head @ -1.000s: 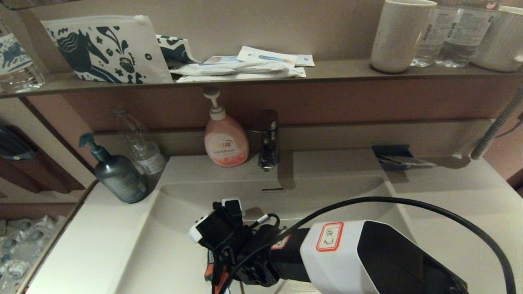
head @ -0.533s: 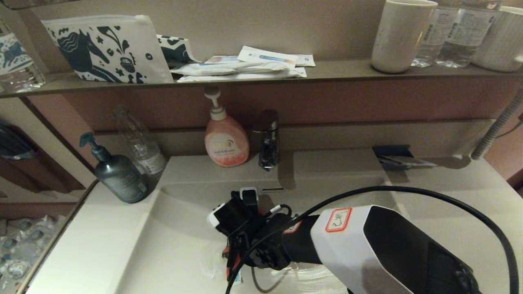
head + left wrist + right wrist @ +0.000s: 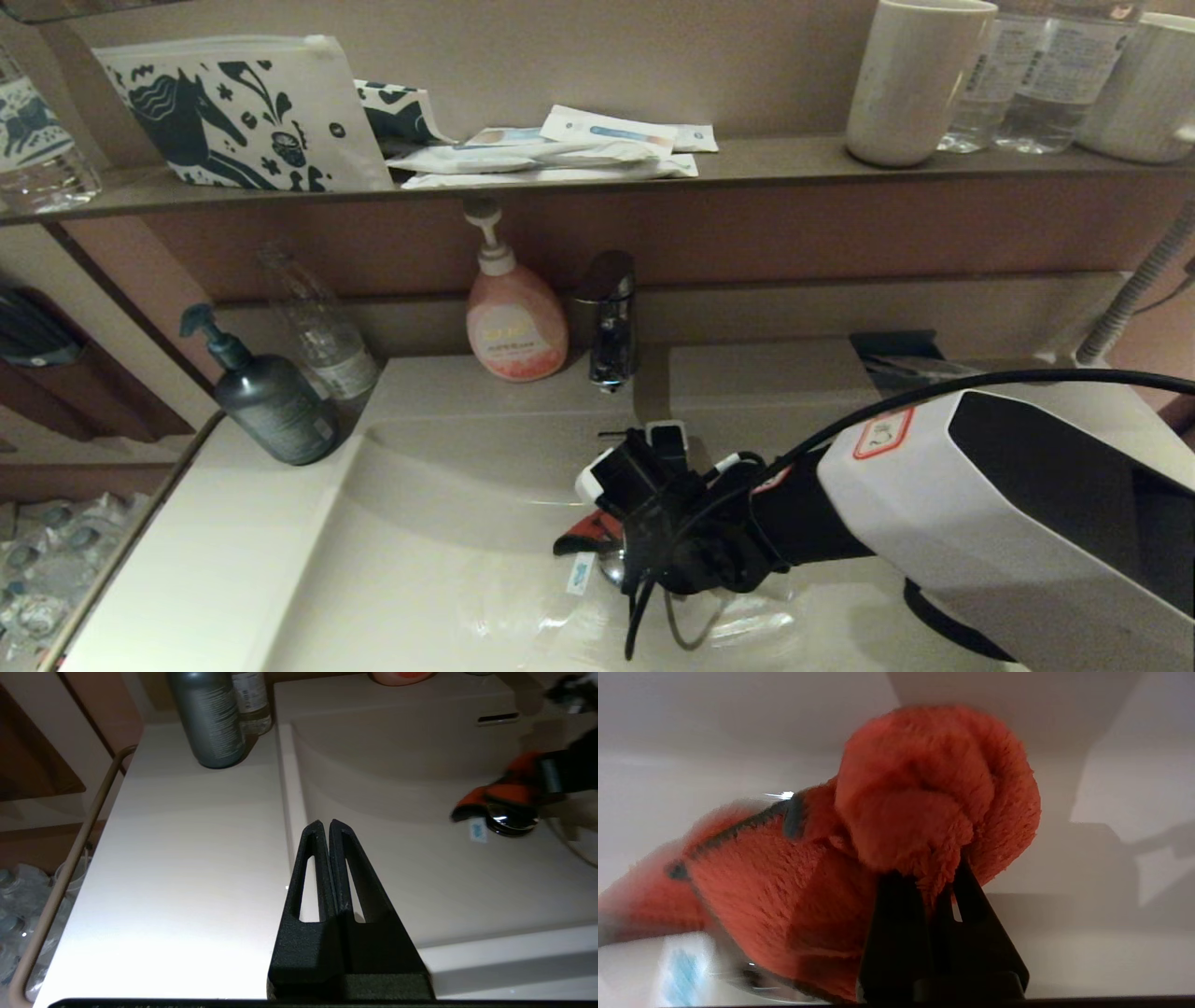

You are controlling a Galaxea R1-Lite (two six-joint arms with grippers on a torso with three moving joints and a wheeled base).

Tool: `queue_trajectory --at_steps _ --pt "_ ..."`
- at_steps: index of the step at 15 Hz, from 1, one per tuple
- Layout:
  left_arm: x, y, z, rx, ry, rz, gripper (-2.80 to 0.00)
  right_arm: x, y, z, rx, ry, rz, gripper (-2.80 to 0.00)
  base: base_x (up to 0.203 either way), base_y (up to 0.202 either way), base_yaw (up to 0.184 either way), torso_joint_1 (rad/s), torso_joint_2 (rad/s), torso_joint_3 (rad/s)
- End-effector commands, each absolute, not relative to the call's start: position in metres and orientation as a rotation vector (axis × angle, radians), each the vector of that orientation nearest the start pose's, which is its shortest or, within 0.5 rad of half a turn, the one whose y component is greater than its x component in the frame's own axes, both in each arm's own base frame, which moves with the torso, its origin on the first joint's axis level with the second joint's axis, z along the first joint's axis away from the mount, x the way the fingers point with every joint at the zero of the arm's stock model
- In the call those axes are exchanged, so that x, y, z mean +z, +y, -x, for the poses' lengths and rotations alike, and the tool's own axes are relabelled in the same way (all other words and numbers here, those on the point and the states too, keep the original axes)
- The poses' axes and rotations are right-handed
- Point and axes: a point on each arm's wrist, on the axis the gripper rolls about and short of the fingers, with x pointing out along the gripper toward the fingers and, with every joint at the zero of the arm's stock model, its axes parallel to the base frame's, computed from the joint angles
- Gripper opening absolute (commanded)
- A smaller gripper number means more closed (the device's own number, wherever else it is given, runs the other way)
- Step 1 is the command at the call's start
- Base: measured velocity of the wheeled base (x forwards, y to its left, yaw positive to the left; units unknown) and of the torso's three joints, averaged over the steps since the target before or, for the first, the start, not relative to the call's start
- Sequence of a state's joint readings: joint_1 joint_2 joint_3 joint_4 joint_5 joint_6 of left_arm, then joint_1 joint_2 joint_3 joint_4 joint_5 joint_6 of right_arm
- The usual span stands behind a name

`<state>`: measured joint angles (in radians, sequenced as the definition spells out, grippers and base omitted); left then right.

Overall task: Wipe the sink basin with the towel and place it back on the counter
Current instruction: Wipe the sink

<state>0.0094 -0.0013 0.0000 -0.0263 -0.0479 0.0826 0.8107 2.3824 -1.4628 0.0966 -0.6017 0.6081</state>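
Note:
The off-white sink basin (image 3: 439, 523) fills the middle of the head view. My right gripper (image 3: 624, 546) reaches down into it at the round chrome drain stopper (image 3: 611, 566), shut on the red-orange towel (image 3: 588, 530). In the right wrist view the towel (image 3: 896, 826) is bunched up above the gripper (image 3: 931, 877), its dark border trailing to one side. From the left wrist view the towel (image 3: 511, 786) lies draped over the stopper (image 3: 511, 823). The left gripper (image 3: 325, 823) hangs shut and empty over the counter (image 3: 187, 858) by the basin's left rim.
A grey pump bottle (image 3: 266, 397) and a clear bottle (image 3: 317, 327) stand at the back left of the counter. Pink soap (image 3: 515, 322) and the faucet (image 3: 609, 322) sit behind the basin. A dark tray (image 3: 901, 355) is at the back right. The shelf above holds a pouch, packets and cups.
My right gripper has swept the towel to the right and toward the back of the basin, from left of centre to the drain stopper. The left arm has not visibly moved.

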Motion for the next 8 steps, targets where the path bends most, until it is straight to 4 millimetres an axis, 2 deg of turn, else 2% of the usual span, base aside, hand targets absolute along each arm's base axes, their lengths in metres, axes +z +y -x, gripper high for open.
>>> queue_trajectory --at_steps 1,2,5,8 --pt "0.078 -0.001 0.023 -0.037 -0.028 -0.084 -2.80 0.040 0.283 -0.307 -0.083 0.774 0.062 -2.80 0.000 0.000 0.000 0.000 0.00 0.000" --pt "0.078 -0.001 0.023 -0.037 -0.028 -0.084 -2.80 0.040 0.270 -0.306 -0.106 0.773 0.059 -2.80 0.000 0.000 0.000 0.000 0.00 0.000" --pt "0.078 -0.001 0.023 -0.037 -0.028 -0.084 -2.80 0.062 0.235 -0.298 -0.151 0.758 0.038 -2.80 0.000 0.000 0.000 0.000 0.00 0.000" --pt "0.078 -0.001 0.023 -0.037 -0.028 -0.084 -2.80 0.059 0.207 -0.274 -0.197 0.879 0.157 -2.80 0.000 0.000 0.000 0.000 0.00 0.000"
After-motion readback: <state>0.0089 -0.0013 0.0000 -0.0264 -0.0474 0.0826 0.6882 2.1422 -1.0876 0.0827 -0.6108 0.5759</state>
